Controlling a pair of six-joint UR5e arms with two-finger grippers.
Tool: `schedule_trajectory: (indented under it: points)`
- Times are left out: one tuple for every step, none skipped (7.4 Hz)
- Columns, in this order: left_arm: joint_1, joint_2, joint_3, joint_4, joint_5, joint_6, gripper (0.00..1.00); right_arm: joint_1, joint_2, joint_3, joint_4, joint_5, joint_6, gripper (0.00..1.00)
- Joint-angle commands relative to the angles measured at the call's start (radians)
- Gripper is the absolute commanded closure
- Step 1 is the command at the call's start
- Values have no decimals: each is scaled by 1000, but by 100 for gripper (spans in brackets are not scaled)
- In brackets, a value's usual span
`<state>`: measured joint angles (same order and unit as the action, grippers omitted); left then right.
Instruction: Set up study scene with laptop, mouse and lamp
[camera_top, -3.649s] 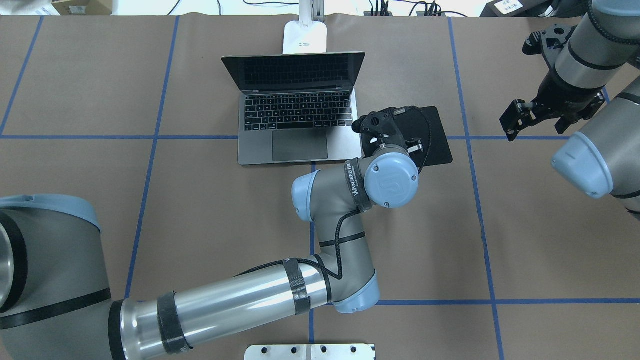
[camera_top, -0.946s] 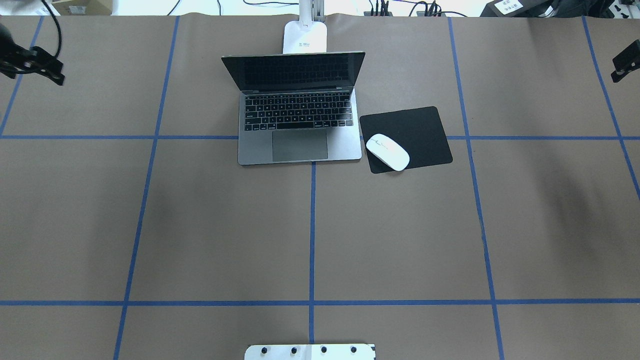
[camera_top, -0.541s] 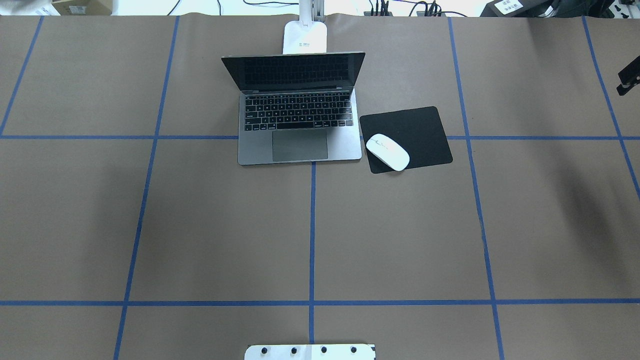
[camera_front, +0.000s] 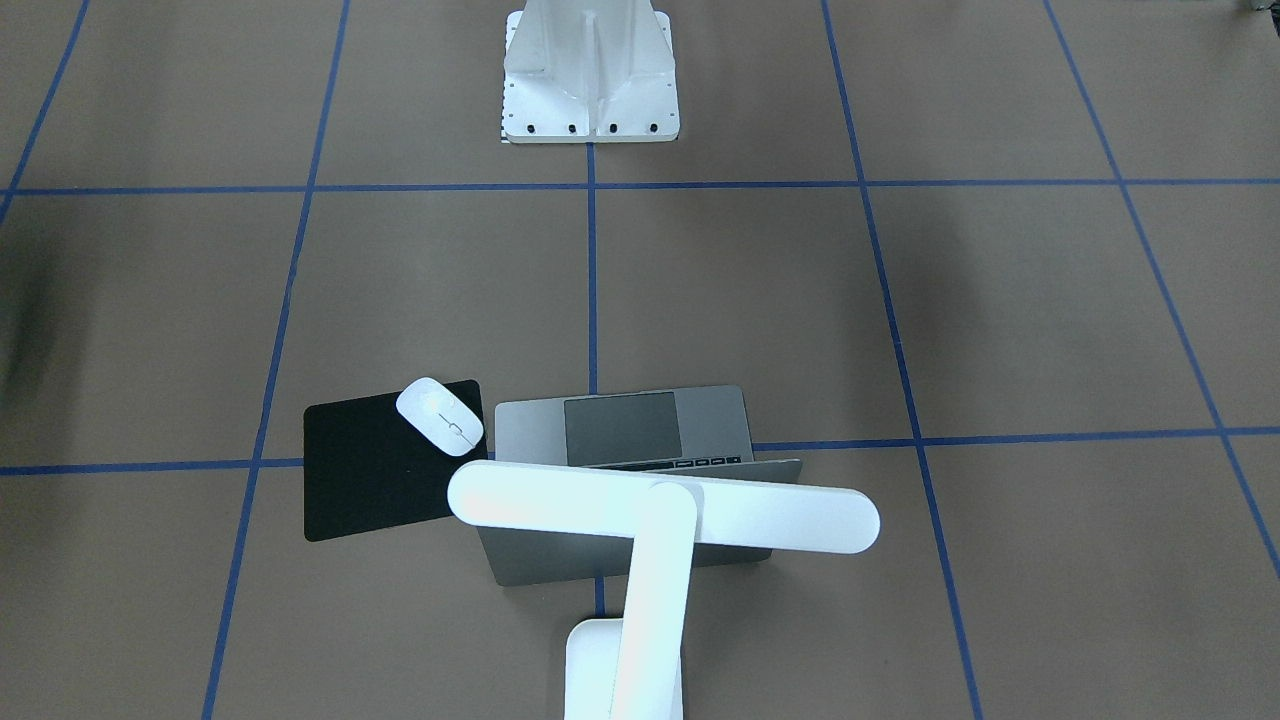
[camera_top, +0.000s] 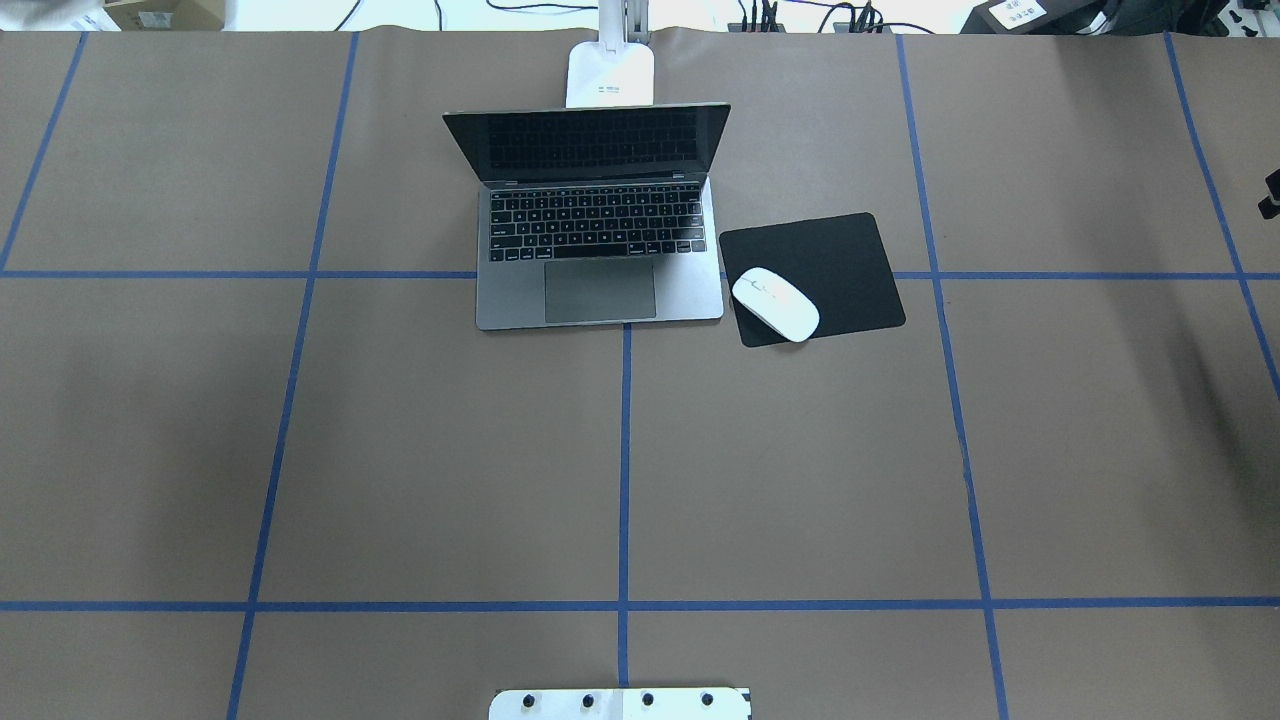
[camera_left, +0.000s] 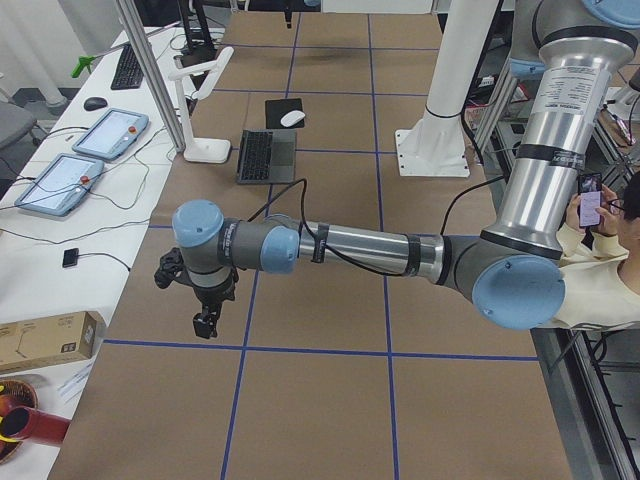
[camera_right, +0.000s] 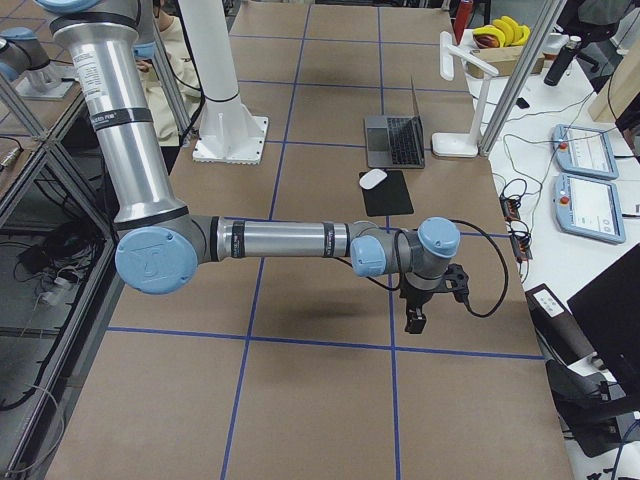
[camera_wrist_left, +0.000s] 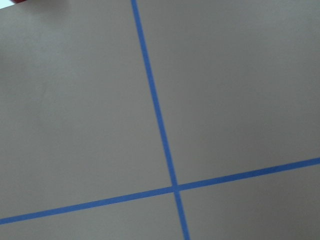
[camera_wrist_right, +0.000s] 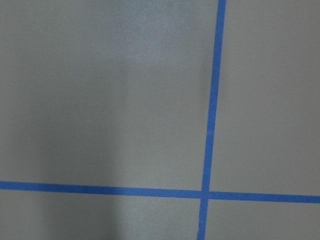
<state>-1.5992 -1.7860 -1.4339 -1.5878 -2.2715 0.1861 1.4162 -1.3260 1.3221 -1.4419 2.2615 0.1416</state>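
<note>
Left claw (camera_left: 205, 325) hangs far from laptop (camera_top: 600, 290); mouse (camera_top: 776, 304) rests on black mat (camera_top: 845, 255).

Left arm (camera_left: 360, 248), right arm (camera_right: 285, 240): silver tubes, blue caps, black cable; left gripper (camera_left: 205, 326), right gripper (camera_right: 414, 321) black.

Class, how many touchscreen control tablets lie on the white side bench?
2. The first tablet lies nearer the lamp; the second tablet sits right beside it, farther from the lamp. More may lie outside the frame.
</note>
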Motion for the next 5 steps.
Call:
schedule_trajectory:
  points:
    - [-99, 11, 93, 2, -5, 151, 1, 9, -4, -4, 8, 6, -2, 0]
    - [-105, 23, 93, 0, -23, 153, 1, 9, -4, -4, 8, 6, -2, 0]
    - [-105, 28, 92, 0, -23, 153, 1, 9, -4, -4, 8, 7, 0, 0]
    - [-105, 28, 95, 2, -23, 153, 1, 12, -4, -4, 8, 10, 0, 0]
    - [-105, 28, 93, 2, -23, 153, 1, 12, -4, -4, 8, 10, 1, 0]
